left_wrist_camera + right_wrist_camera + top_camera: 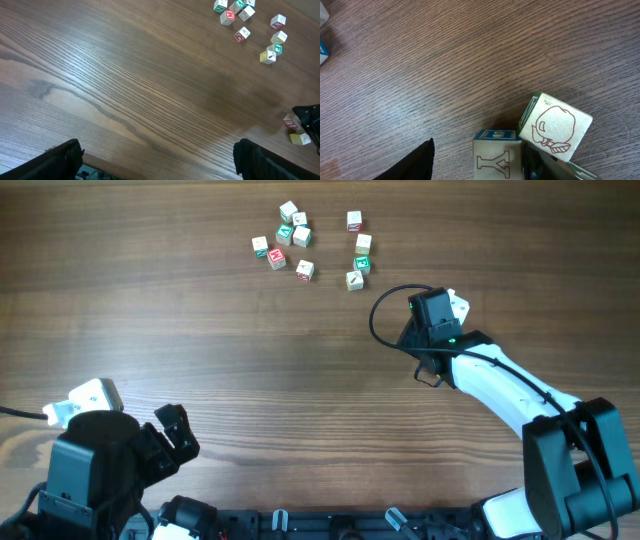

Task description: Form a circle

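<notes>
Several pale cubes (302, 236), loosely scattered, red, green prints

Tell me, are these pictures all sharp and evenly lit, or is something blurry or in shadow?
Overhead view: soft, even light, no glare; the cubes are small but sharp. Left wrist view: the table shows crisp grain, dimmer towards the right. Right wrist view: very close; the Y cube is readable, the right gripper's black finger beside it soft-edged.

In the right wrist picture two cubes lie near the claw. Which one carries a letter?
The lower cube: its front face shows a Y under a blue top. The tilted cube beside it shows a red drawing.
</notes>
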